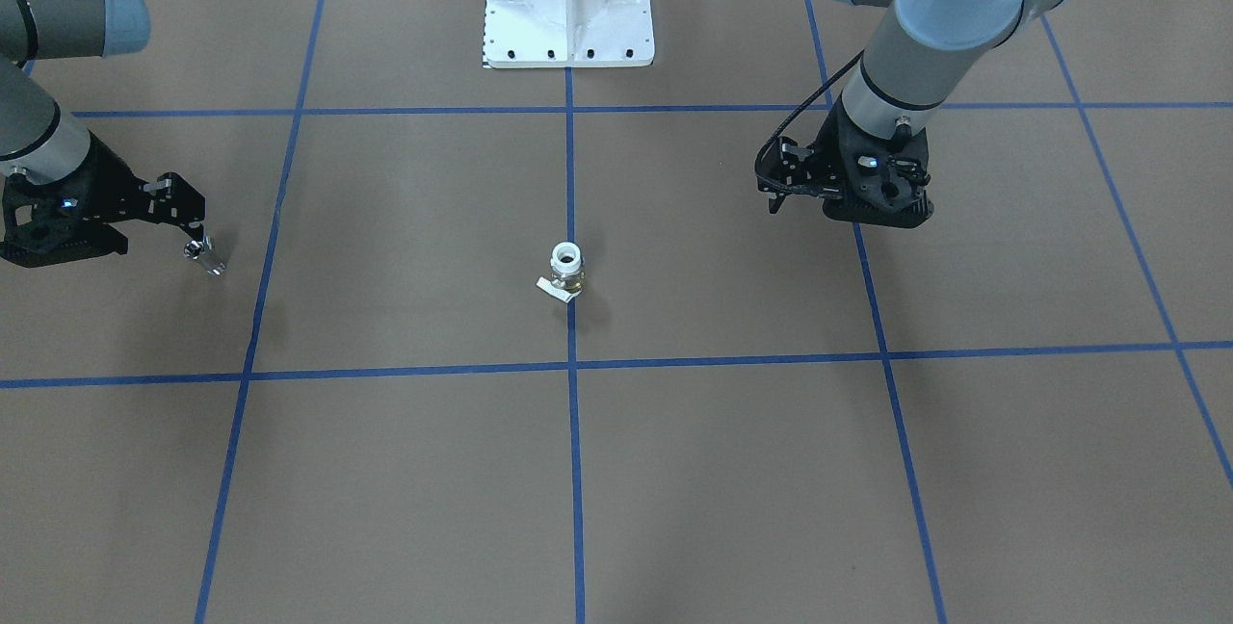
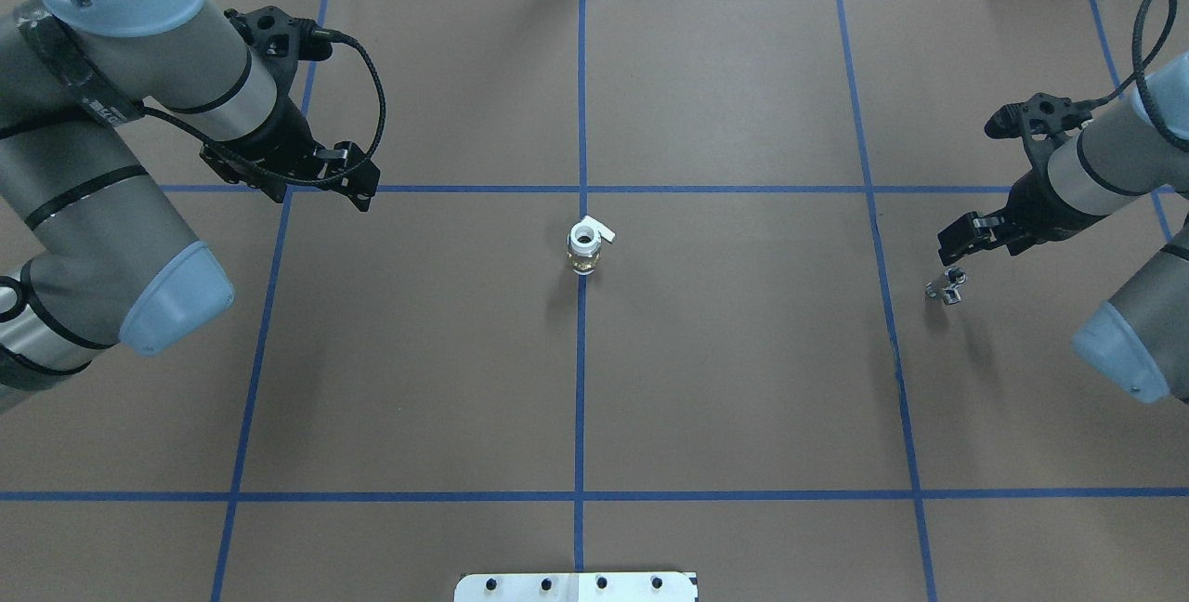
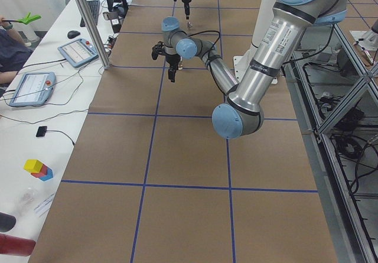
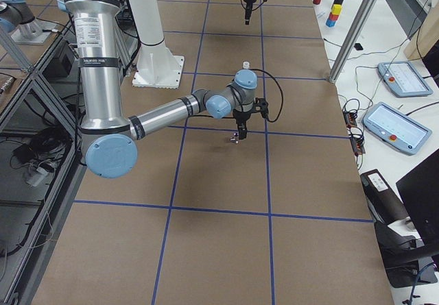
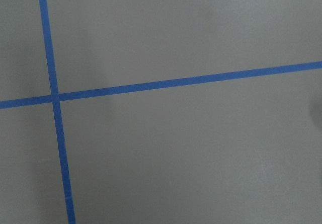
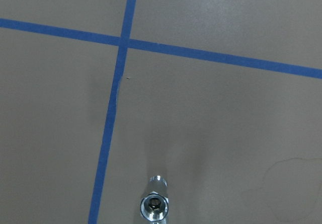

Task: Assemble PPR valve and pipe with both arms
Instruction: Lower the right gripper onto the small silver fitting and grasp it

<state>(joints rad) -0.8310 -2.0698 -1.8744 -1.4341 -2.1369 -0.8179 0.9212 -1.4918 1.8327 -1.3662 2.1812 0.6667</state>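
Overhead exterior view puts the valve [image 2: 583, 249] upright on the centre blue line [image 2: 580, 379], white collar [image 2: 583, 235] up, untouched, well apart from both grippers. The pipe [image 2: 946, 288] is on the table, unheld, below the open right gripper [image 2: 952, 266]. The left gripper [image 2: 360, 198] hovers empty; it is spread wide. I judge the left should clamp the valve body first, clear of the lever [image 2: 606, 232], so the right can line the pipe up squarely.

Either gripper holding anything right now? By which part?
No, the right gripper is open above the pipe, which is on the table. The left gripper holds nothing; the PPR valve stands alone on the table.
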